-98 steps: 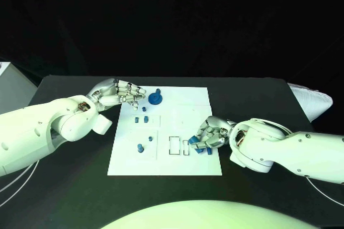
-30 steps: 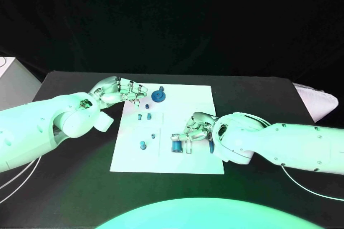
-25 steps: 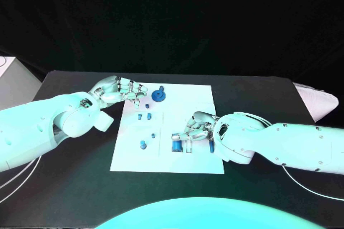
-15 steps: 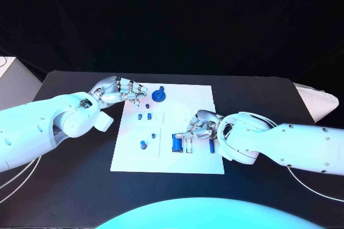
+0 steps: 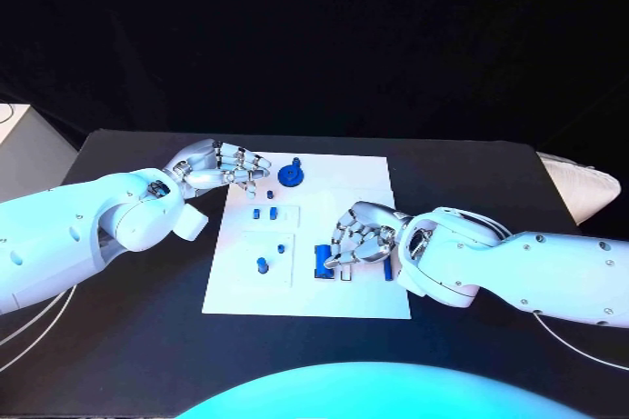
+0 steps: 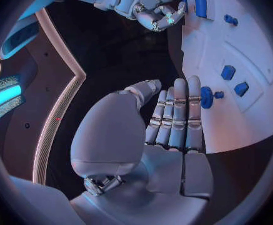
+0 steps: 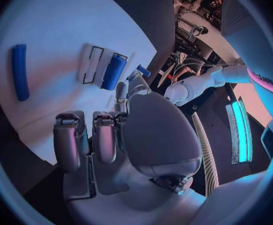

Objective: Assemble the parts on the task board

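Task board, blue cylinder in slot, right hand above

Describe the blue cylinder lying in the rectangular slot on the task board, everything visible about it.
The blue cylinder is a short, smooth round bar, plastic by the look. It lies flat on its side in one of two black-outlined rectangular slots on the white task board; the slot beside it holds nothing. In the head view the right hand hangs just above it, fingers curled. Whether a fingertip touches it cannot be told. A longer blue bar lies apart on the board.
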